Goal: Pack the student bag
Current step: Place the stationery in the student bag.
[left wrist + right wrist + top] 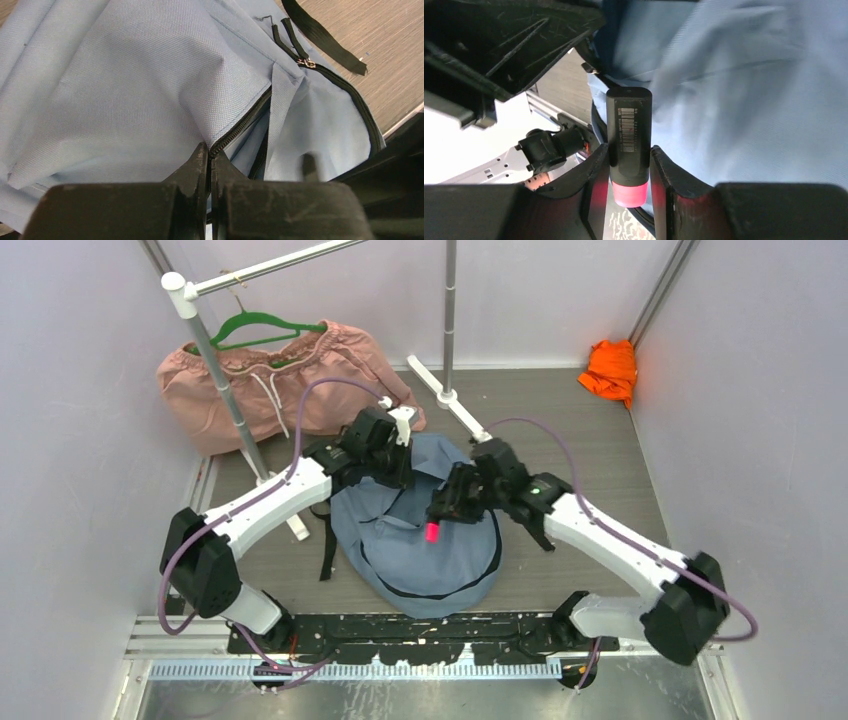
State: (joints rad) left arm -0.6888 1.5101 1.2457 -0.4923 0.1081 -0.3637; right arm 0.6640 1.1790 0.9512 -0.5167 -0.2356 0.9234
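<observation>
Black tube (pixel 628 131) over student bag (pixel 425 558)

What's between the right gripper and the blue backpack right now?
A black tube with a pink end, clamped in the right gripper over the student bag. The right wrist view shows it best.

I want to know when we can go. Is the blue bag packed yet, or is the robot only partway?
Partway. Done: the left pincer pinches the student bag by its zipper edge, which looks partly open. In hand: the right pincer holds a black tube with a pink end over the bag. Left: drop it in and zip up. I cannot see what is inside already.
</observation>
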